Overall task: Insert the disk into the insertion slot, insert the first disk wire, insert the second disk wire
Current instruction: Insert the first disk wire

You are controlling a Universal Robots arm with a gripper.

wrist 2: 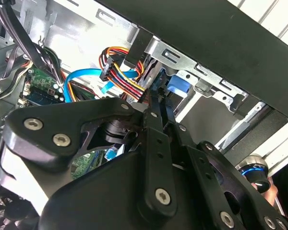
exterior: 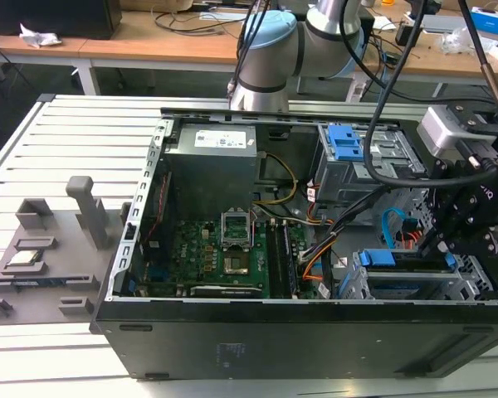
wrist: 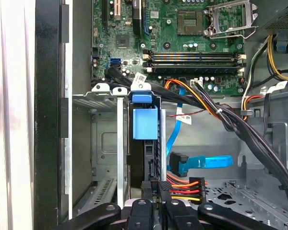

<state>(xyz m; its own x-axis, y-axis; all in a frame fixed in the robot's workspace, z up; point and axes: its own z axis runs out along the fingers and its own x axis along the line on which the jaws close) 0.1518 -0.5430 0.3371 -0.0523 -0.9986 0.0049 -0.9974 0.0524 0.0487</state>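
1. Gripper (exterior: 436, 243) in the exterior view hangs low inside the open computer case (exterior: 315, 332), at the end on the exterior view's right, just above the disk (exterior: 402, 259) sitting in the insertion slot (exterior: 415, 286).
2. Second wrist view: jaws pinched almost together, right at the plug end of the coloured wires (wrist 2: 122, 76). Can't tell if they actually grip it. Blue cable (wrist 2: 81, 76) curls behind.
3. First wrist view: disk (wrist: 145, 122) seated in the insertion slot (wrist: 105, 139), its blue carrier end toward the motherboard (wrist: 182, 38), and the coloured wires (wrist: 185, 184) just beside the gripper (wrist: 156, 191).

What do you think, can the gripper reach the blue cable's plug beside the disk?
Likely yes: the blue plug lies uncovered near the gripper, beside the disk; only the red-and-yellow wire bundle crowds it.
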